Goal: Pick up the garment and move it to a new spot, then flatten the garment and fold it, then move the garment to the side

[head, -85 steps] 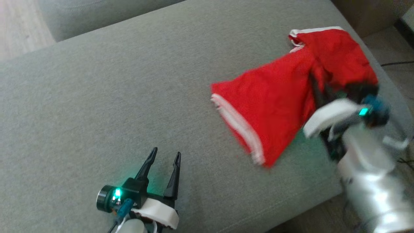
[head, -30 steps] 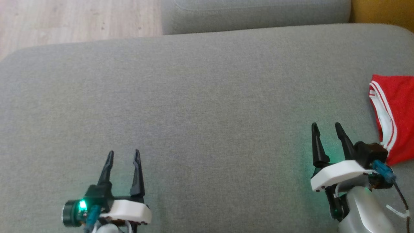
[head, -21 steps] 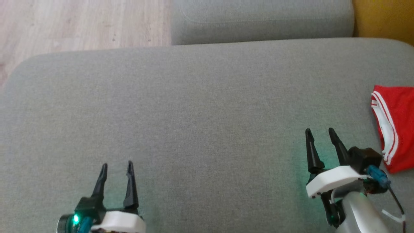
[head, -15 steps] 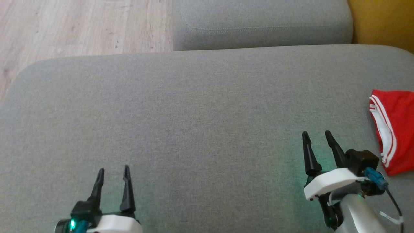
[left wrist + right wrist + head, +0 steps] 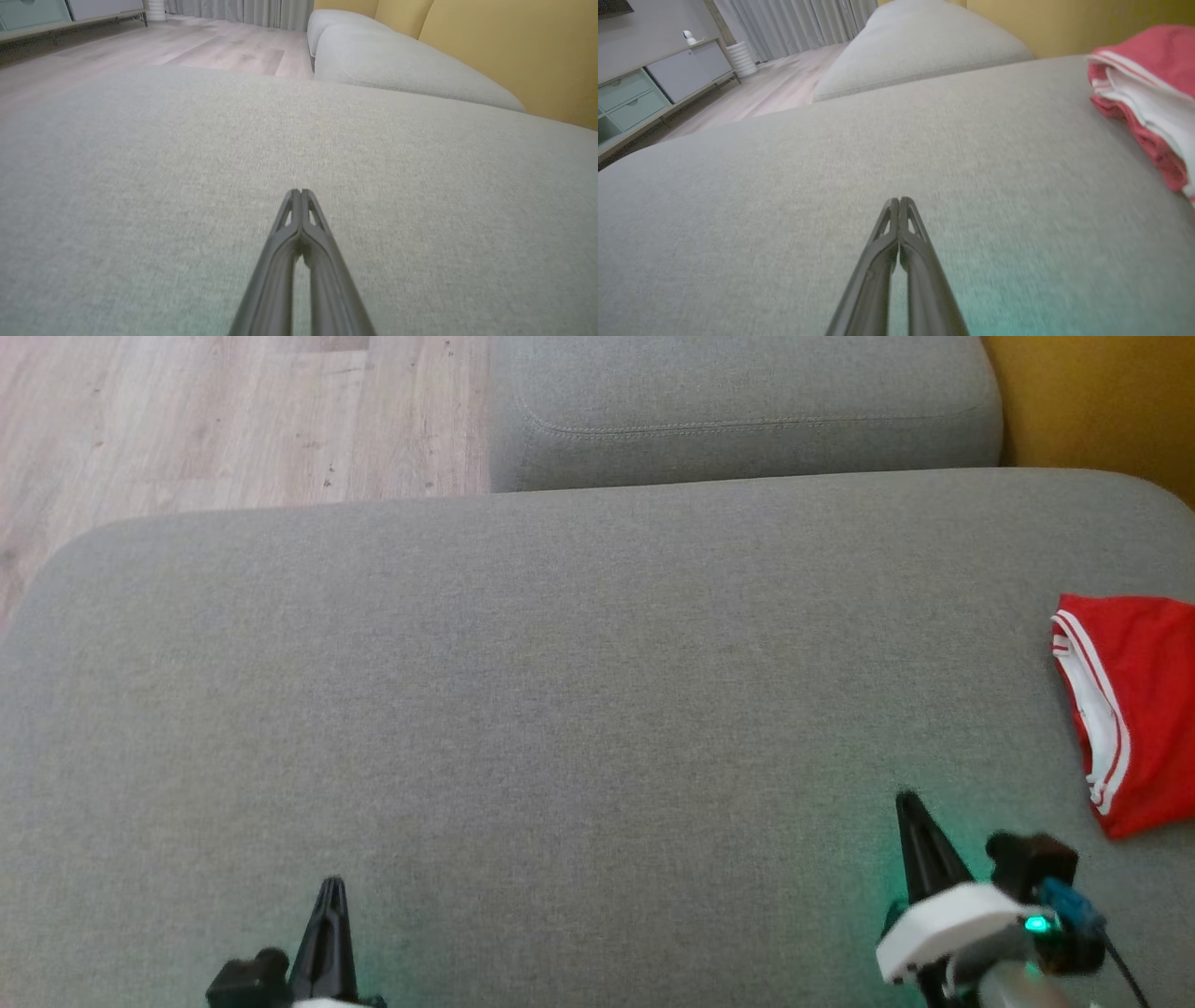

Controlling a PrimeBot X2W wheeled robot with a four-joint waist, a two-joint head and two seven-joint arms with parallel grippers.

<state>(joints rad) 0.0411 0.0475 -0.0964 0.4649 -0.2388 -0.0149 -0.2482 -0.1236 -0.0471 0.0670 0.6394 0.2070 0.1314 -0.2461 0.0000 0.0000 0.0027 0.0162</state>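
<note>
Along the right edge of the head view, about mid-height, I see the red garment [image 5: 1134, 709] lying on the grey sofa seat [image 5: 560, 709]. It is folded into a compact stack, and its white-striped hem faces the middle of the frame. Part of it runs off the frame's right side, so I cannot tell its full outline. Neither gripper touches it.

Low at the right of that frame sits my right gripper [image 5: 907, 803]. Its two dark fingers are pressed together into a single point and grip nothing. The garment lies up and to the right of it, near but apart. At the bottom left, the left gripper [image 5: 331, 889] shows as one narrow dark spike, its fingers likewise pinched together and empty. A green glow tints the upholstery beside each wrist.

Through the right wrist camera the fingers meet tip to tip at centre frame over bare upholstery. The garment sits in the upper right corner there, white fabric showing between red layers. The left wrist camera gives the same closed pair of fingers over plain grey cloth.

Across the top of the head view I have a second grey cushion [image 5: 738, 411]. Pale wood floor [image 5: 187, 420] is at upper left and a yellow backrest [image 5: 1092, 401] at upper right.
</note>
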